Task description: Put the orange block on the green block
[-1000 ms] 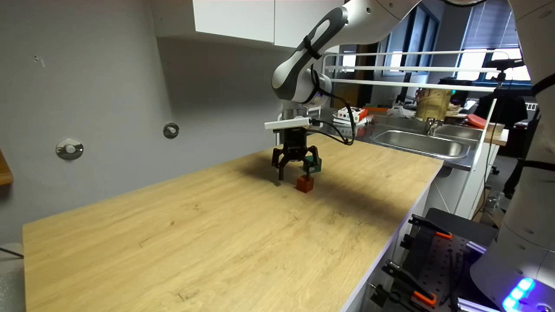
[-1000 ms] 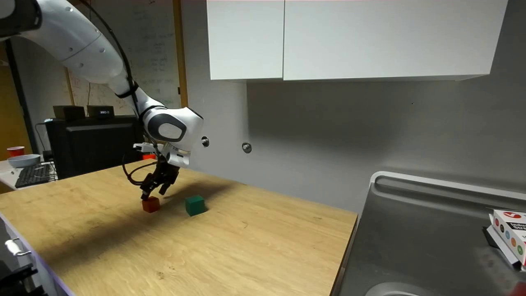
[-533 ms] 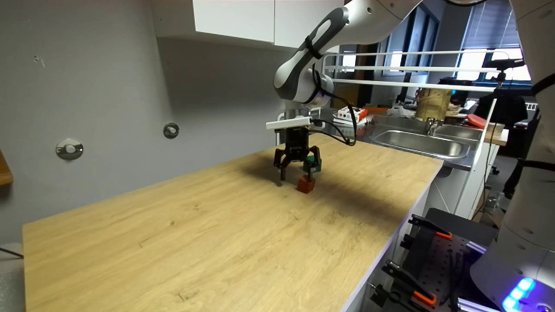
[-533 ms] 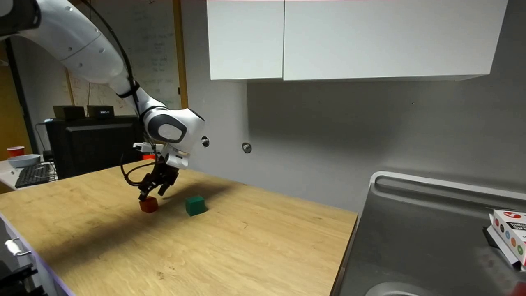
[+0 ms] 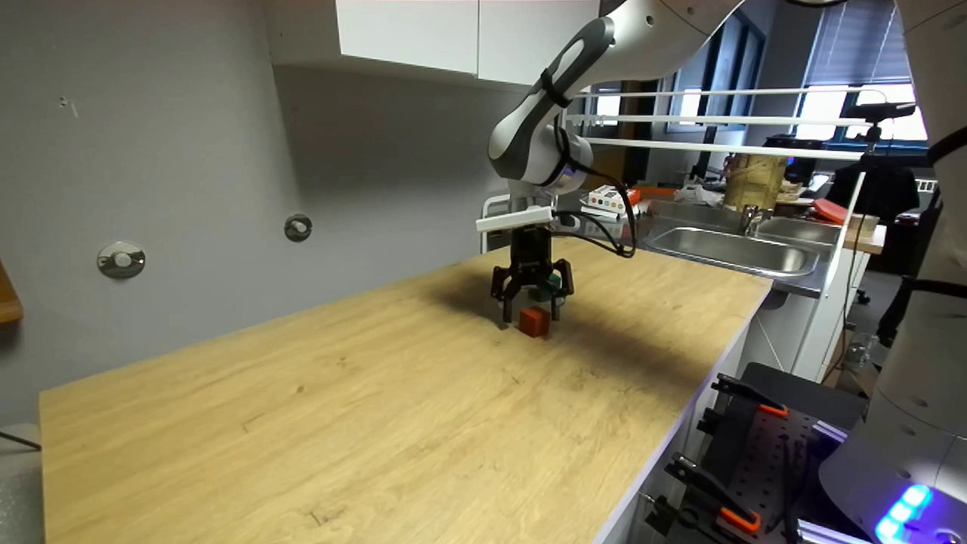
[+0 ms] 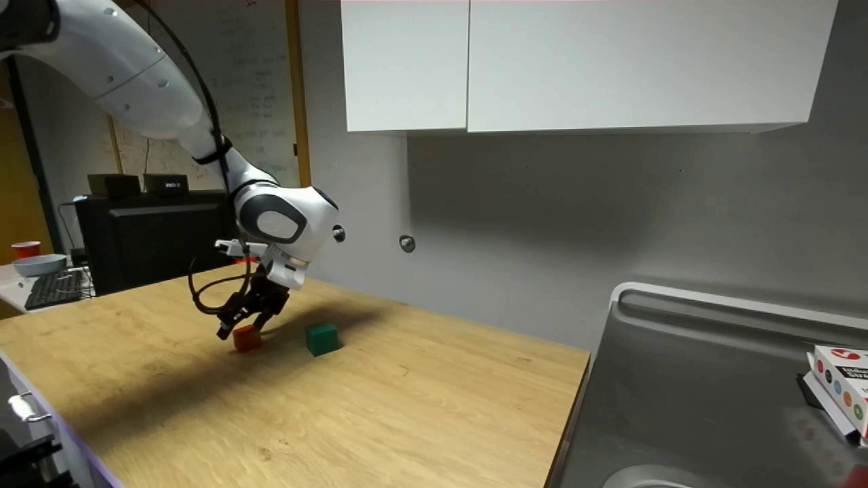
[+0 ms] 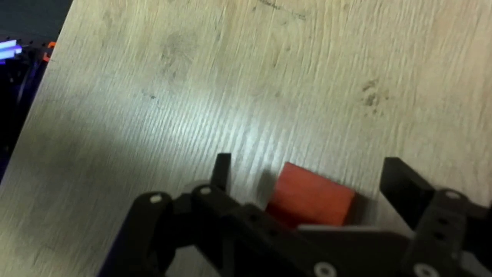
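Lower and nearer its own base, the black two-fingered claw (image 5: 531,318) has shifted on its white-and-grey jointed arm (image 5: 650,45); half a second ago one finger looked to be right over the small orange-red cube (image 7: 316,195), and now a finger stands on each side of it. Those fingers are spread well wider than the cube and grip nothing: in the wrist view I see pale wood-grained tabletop (image 7: 246,77) between the cube and each of them. The cube sits on that tabletop, a little askew to the fingers, its lower edge in that view hidden by the claw's body. How much air there is between fingertips and wood I can't judge. Off to one side of the claw, apart from it and from the orange-red cube, rests the small dark green cube (image 6: 321,340), also on the tabletop and just where it was. Just above the claw a flat white bar (image 5: 515,219) juts from the wrist, and thin black cables (image 5: 622,250) loop out beside it. Behind the claw runs a plain grey wall (image 6: 508,285) with two round metal fittings (image 6: 407,243); higher up hangs a white cupboard (image 6: 407,74). Farther from the claw, past the tabletop's end, I make out a steel sink (image 5: 736,253) and, near it, a white printed box (image 6: 842,383) with coloured dots.
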`<state>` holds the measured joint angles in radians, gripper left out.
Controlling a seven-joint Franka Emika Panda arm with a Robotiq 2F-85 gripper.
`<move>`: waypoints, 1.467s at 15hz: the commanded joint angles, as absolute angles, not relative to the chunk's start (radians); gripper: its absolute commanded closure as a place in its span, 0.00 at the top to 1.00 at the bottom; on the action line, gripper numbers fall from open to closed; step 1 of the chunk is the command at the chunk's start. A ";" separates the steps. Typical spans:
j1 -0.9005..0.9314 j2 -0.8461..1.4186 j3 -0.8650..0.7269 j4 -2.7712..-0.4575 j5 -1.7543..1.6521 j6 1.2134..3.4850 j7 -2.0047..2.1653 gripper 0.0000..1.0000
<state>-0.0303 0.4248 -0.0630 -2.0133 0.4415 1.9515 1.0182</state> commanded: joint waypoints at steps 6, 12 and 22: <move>-0.031 0.400 -0.075 -2.032 0.449 1.919 1.033 0.35; -0.033 0.379 -0.102 -2.000 0.403 1.984 1.026 0.00; 0.000 0.284 -0.116 -2.017 0.223 2.142 1.015 0.41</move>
<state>-0.0236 0.3259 -0.1152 -1.9746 0.2952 2.0754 1.0124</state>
